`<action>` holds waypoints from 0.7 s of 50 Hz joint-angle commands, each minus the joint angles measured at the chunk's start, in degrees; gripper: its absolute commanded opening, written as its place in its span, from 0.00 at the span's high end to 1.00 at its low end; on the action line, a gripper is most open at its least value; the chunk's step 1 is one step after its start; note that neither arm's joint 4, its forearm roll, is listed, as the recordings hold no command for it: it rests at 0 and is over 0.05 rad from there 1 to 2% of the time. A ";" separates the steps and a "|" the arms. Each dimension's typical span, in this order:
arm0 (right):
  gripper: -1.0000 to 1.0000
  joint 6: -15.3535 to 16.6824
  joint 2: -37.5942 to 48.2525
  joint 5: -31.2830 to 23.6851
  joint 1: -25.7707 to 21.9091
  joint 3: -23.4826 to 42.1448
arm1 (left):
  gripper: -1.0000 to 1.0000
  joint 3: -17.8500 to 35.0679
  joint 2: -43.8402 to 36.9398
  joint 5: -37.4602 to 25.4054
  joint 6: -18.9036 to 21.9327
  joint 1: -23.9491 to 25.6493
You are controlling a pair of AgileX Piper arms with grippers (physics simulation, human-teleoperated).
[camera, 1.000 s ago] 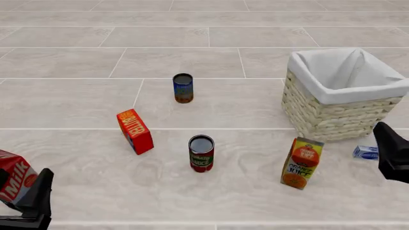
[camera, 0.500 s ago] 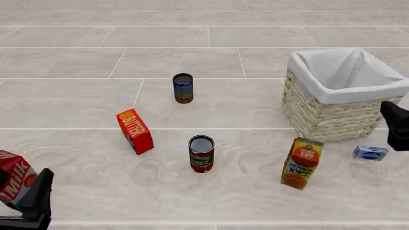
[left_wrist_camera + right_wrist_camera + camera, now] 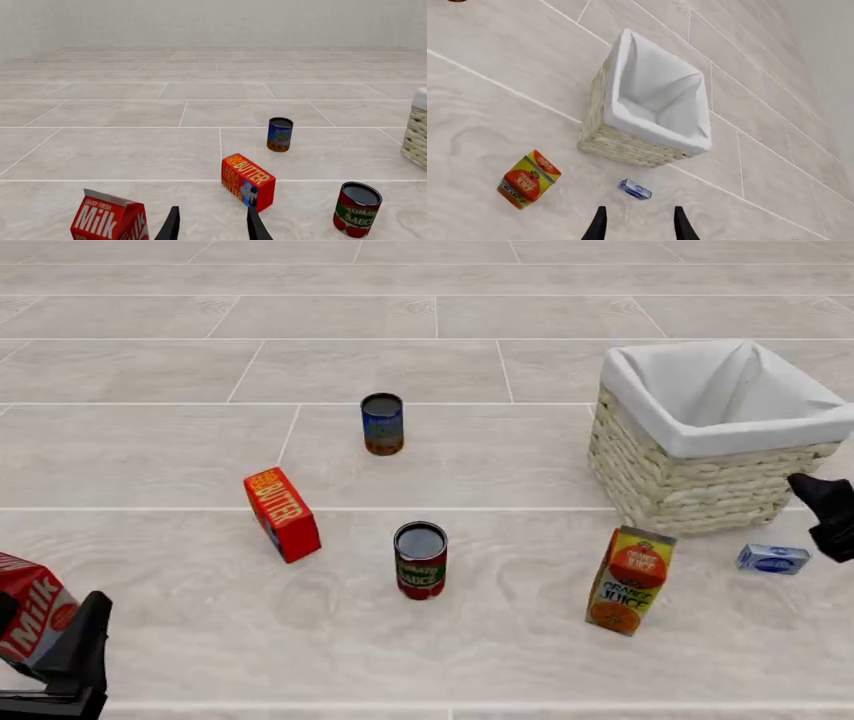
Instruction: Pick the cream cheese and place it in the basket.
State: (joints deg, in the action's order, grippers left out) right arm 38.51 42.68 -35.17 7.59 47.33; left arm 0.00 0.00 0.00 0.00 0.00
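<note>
Pale tiled surface; cream cheese flat beside basket, long axis sideways, just under the open, empty right end effector; left end effector far, also open.

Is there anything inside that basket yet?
The basket shows only its white cloth lining; from above, in the right wrist view, its floor looks bare. The cream cheese lies outside on the floor beside it. The front view hides the basket's near inner wall.

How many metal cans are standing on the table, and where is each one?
2. The blue can stands farther back, left of the basket. The tomato sauce can stands nearer, between the butter box and the orange juice carton. No other can shows in any view.
</note>
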 commanded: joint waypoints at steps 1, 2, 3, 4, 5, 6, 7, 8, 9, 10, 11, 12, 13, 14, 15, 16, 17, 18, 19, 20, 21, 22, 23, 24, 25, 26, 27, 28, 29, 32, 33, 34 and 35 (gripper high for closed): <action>0.00 7.83 4.29 -3.48 0.89 0.40 | 0.00 0.00 0.00 0.00 0.00 0.00; 0.00 7.64 4.85 -4.11 0.57 0.88 | 0.00 0.00 0.00 0.00 0.00 0.00; 0.00 8.19 4.85 -4.34 0.19 0.99 | 0.00 0.00 0.00 0.00 0.00 0.00; 0.00 9.03 5.53 -4.41 0.51 0.84 | 0.00 0.00 0.00 0.00 0.00 0.00; 0.00 10.20 6.11 -4.02 1.13 0.62 | 0.00 0.00 0.00 0.00 0.00 0.00; 0.00 11.43 6.67 -3.81 1.56 0.18 | 0.00 0.00 0.00 0.00 0.00 0.00; 0.00 12.01 7.29 -3.54 2.21 0.11 | 0.00 0.00 0.00 0.00 0.00 0.00; 0.00 12.73 7.88 -3.74 2.27 -0.13 | 0.00 0.00 0.00 0.00 0.00 0.00; 0.00 12.74 7.88 -3.74 2.27 -0.13 | 0.00 0.00 0.00 0.00 0.00 0.00; 0.00 13.19 8.84 -3.16 3.07 0.08 | 0.00 0.00 0.00 0.00 0.00 0.00; 0.00 14.10 9.57 -2.42 3.49 0.23 | 0.00 0.00 0.00 0.00 0.00 0.00; 0.00 14.52 9.92 -2.11 3.72 0.37 | 0.00 0.00 0.00 0.00 0.00 0.00; 0.00 14.47 10.20 -2.07 3.46 0.82 | 0.00 0.00 0.00 0.00 0.00 0.00; 0.00 14.56 10.65 -1.77 3.43 1.13 | 0.00 0.00 0.00 0.00 0.00 0.00; 0.00 14.59 10.97 -1.69 3.30 1.38 | 0.00 0.00 0.00 0.00 0.00 0.00; 0.00 14.61 11.19 -1.63 3.13 1.45 | 0.00 0.00 0.00 0.00 0.00 0.00; 0.00 14.93 11.42 -1.26 3.15 1.35 | 0.00 0.00 0.00 0.00 0.00 0.00; 0.00 15.58 11.63 -0.78 3.36 0.99 | 0.00 0.00 0.00 0.00 0.00 0.00; 0.00 17.19 11.78 -0.15 3.99 -0.03 | 0.00 0.00 0.00 0.00 0.00 0.00; 0.00 17.19 11.78 -0.14 3.99 -0.05 | 0.00 0.00 0.00 0.00 0.00 0.00; 0.00 20.37 12.48 1.75 5.92 -1.82 | 0.00 0.00 0.00 0.00 0.00 0.00; 0.00 22.47 13.07 3.37 7.28 -3.08 | 0.00 0.00 0.00 0.00 0.00 0.00; 0.00 22.55 13.37 3.71 7.38 -3.38 | 0.00 0.00 0.00 0.00 0.00 0.00; 0.00 22.29 13.41 3.72 6.85 -3.84 | 0.00 0.00 0.00 0.00 0.00 0.00; 0.00 21.85 13.77 4.10 6.51 -4.12 | 0.00 0.00 0.00 0.00 0.00 0.00; 0.00 21.73 14.05 4.50 6.48 -4.09 | 0.00 0.00 0.00 0.00 0.00 0.00; 0.00 21.86 14.36 5.00 6.45 -4.19 | 0.00 0.00 0.00 0.00 0.00 0.00; 0.00 22.79 14.57 5.78 6.81 -4.72 | 0.00 0.00 0.00 0.00 0.00 0.00; 0.00 22.79 14.57 5.80 6.81 -4.72 | 0.00 0.00 0.00 0.00 0.00 0.00; 0.00 23.28 15.27 7.01 6.60 -5.32 | 0.00 0.00 0.00 0.00 0.00 0.00; 0.00 23.41 15.47 7.39 6.40 -5.70 | 0.00 0.00 0.00 0.00 0.00 0.00; 0.00 23.79 16.11 8.05 6.70 -6.12 | 0.00 0.00 0.00 0.00 0.00 0.00; 0.00 24.16 16.28 8.33 6.77 -6.50 | 0.00 0.00 0.00 0.00 0.00 0.00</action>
State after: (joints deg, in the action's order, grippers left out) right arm 59.12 56.20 -30.72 13.38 43.59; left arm 0.00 0.00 0.00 0.00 0.00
